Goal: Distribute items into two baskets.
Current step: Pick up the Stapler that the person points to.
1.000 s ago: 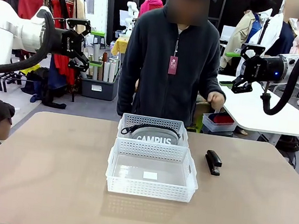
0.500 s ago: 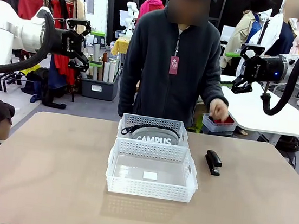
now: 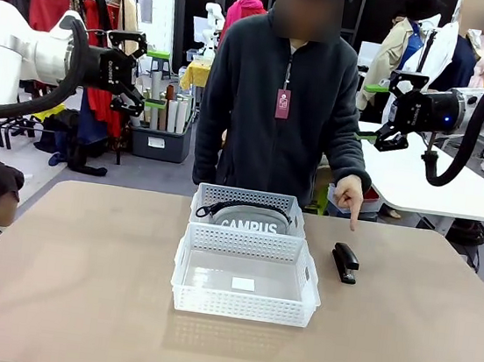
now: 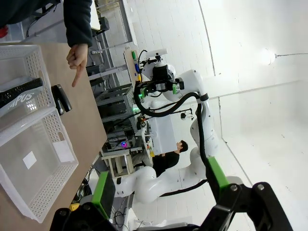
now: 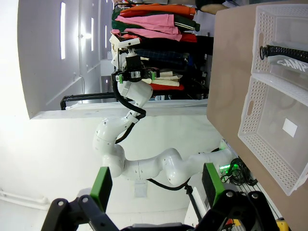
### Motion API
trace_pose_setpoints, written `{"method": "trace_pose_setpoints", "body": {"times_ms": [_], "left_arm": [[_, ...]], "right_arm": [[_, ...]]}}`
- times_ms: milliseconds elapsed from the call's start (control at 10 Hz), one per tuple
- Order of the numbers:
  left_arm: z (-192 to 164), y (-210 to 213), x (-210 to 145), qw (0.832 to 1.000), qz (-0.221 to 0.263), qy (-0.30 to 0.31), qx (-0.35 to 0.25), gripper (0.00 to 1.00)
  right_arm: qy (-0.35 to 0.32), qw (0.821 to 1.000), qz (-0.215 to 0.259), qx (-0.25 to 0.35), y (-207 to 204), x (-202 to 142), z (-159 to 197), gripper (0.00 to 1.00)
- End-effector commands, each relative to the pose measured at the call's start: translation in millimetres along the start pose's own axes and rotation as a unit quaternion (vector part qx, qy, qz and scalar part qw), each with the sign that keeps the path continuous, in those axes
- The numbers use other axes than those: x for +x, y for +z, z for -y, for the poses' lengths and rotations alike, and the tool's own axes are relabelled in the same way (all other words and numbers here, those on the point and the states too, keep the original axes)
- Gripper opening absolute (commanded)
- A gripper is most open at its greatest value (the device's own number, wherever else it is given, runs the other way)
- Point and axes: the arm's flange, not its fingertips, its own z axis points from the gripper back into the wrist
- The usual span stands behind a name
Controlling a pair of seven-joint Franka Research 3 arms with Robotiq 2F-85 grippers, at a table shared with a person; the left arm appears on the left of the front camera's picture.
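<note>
Tabletop (image 3: 79,285) work looks about half done, judging by how things lie. Your larger basket (image 3: 243,305), nearest the robot, holds nothing but the white label (image 3: 243,284) on its bottom. Touching its far wall, the smaller basket (image 3: 249,197) has the grey CAMPUS pouch (image 3: 250,220) lying inside. Both claws hang high, well apart from everything: left claw (image 3: 140,74) with fingers spread and empty, right claw (image 3: 390,111) likewise (no grip on either side). A person's hand (image 3: 348,194) points a finger down at the small black stapler (image 3: 345,262), which lies on the bare tabletop just right of the larger basket. That stapler is what's left for you; the empty basket seems its likely home.
</note>
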Motion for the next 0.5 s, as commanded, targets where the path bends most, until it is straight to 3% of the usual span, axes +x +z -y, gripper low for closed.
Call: {"method": "trace_pose_setpoints", "body": {"times_ms": [0, 400], "left_arm": [[2.2, 0.8, -0.9, 1.000, 0.000, 0.005, 0.001, 1.00], [2.2, 0.8, -0.9, 1.000, 0.000, 0.005, 0.001, 1.00]], "right_arm": [[-0.003, 1.000, 0.000, 0.000, 0.2, -0.4, -2.7, 1.00], [-0.003, 1.000, 0.000, 0.000, 0.2, -0.4, -2.7, 1.00]]}}
